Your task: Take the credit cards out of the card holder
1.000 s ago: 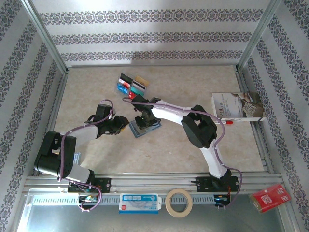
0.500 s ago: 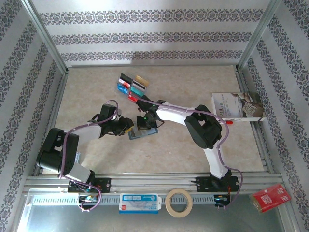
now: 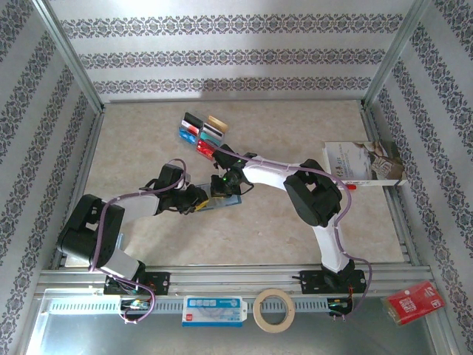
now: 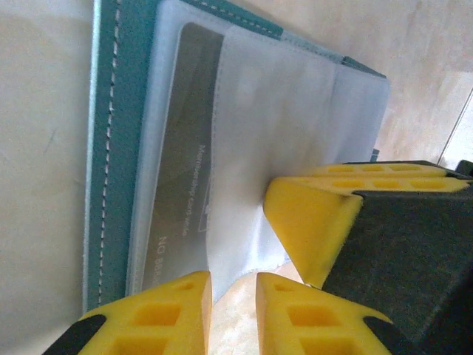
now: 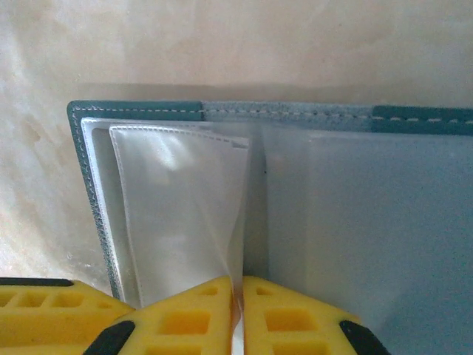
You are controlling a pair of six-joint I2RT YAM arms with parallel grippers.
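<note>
Left fingers [image 4: 148, 325] narrowed, nearer card holder [image 4: 109, 148], right fingers [image 5: 185, 322] pinching sleeve [image 5: 177, 214]

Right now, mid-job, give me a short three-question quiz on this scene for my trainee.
1. True or false: the right hand pinches a clear sleeve of the card holder.
2. The removed credit cards lie: A toward the far wall; B at the near table edge; C stacked on the card holder.
3. Left wrist view: what colour is the card inside a sleeve?
Key: 1 true; 2 A; 3 grey.
</note>
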